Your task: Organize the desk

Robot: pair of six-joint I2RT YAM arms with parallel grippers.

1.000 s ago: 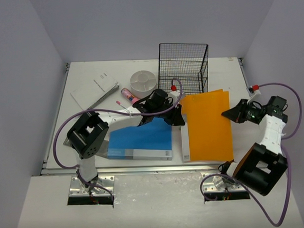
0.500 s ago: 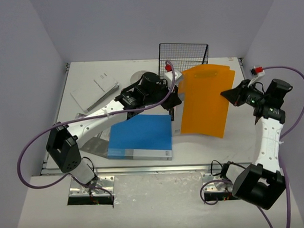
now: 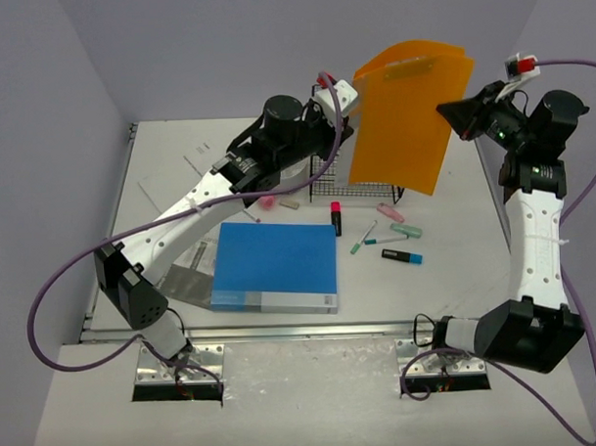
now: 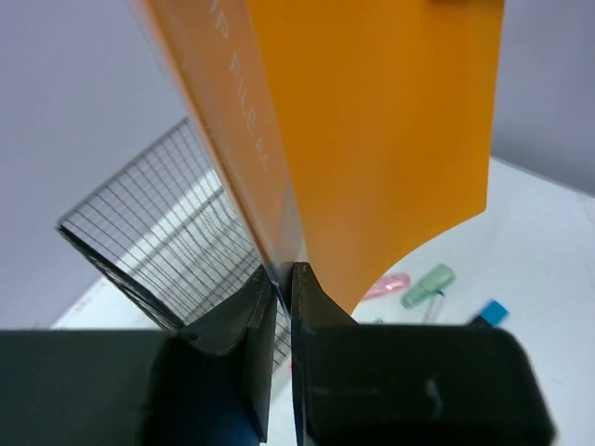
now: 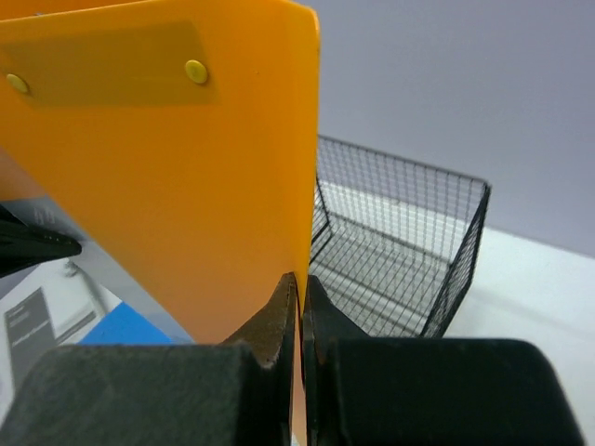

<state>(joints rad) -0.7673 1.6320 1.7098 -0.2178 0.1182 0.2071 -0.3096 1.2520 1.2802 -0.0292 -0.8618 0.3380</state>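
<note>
The left gripper [image 4: 284, 271] and right gripper [image 5: 299, 279] are each pinching an edge of the orange file folder [image 3: 407, 107], holding it above the wire basket [image 5: 400, 251]; the desk [image 3: 446, 267] is lying under that basket.

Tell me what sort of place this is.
Probably a robot test cell staged as an office desk: a white desk boxed in by pale lavender walls, plus office supplies: an orange file folder, a black wire basket and a blue binder.

The orange folder [image 3: 407, 112] hangs over the wire basket [image 5: 400, 251]; pens [image 3: 382, 238] litter the desk [image 3: 456, 266].
</note>
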